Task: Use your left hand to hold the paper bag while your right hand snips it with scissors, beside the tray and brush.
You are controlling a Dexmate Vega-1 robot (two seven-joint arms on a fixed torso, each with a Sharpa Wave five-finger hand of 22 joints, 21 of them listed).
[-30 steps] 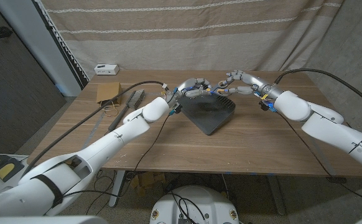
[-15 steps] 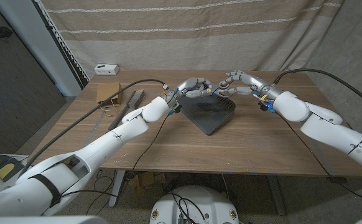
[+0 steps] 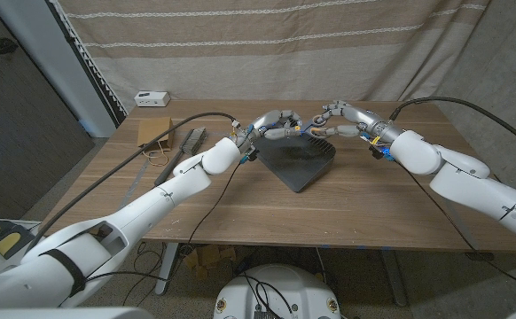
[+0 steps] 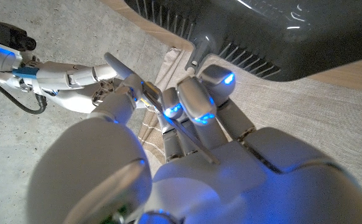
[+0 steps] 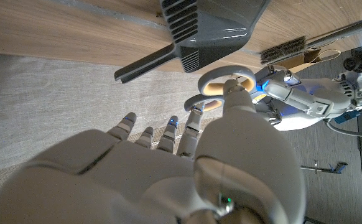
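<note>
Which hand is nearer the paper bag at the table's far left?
Left. The left hand hovers over the tray's far edge, closer to the paper bag; the right hand is farther right, beyond it.

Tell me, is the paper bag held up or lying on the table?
Lying on the table: the bag rests beside the brush, no hand on it.
</note>
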